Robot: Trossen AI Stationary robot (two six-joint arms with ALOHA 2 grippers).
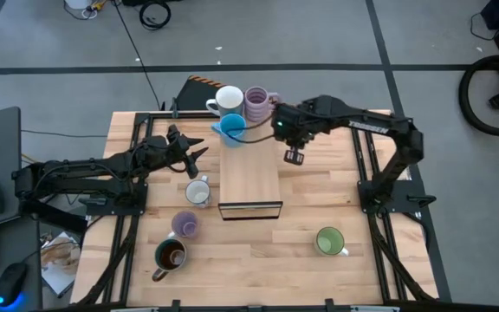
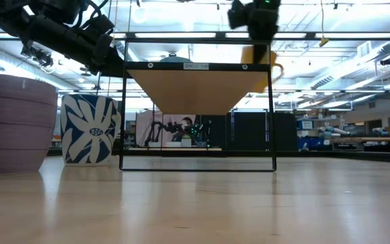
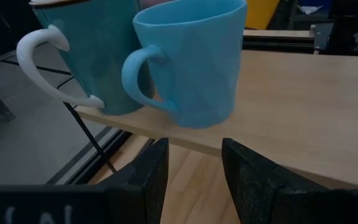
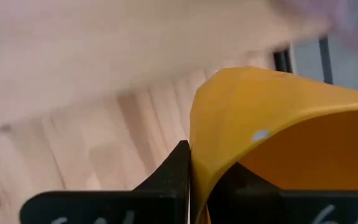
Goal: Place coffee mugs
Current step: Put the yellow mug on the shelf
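Note:
My right gripper [image 1: 294,156] hangs above the right edge of the raised wooden shelf [image 1: 249,178], shut on an orange mug [image 2: 259,57] that it hides in the high view. Blue [image 1: 232,130], white [image 1: 228,101] and lilac [image 1: 258,102] mugs stand on their bases at the shelf's far end. My left gripper [image 3: 191,180] is open, level, just left of the shelf, pointing at the blue mug [image 3: 191,62]. White [image 1: 197,192], lilac [image 1: 185,225], dark olive [image 1: 170,254] and green [image 1: 329,241] mugs stand on the table. My right gripper pinches the orange mug's wall at the rim [image 4: 197,134], one finger inside the mug and one outside. The fingers come from above, pointing steeply down. The mug hangs below them, lifted clear of table and shelf, its handle [image 2: 276,68] to one side.
The shelf stands on a thin black wire frame [image 2: 198,166] with open space under it. Black rails [image 1: 366,173] run along both sides of the table. The shelf's near half is bare wood.

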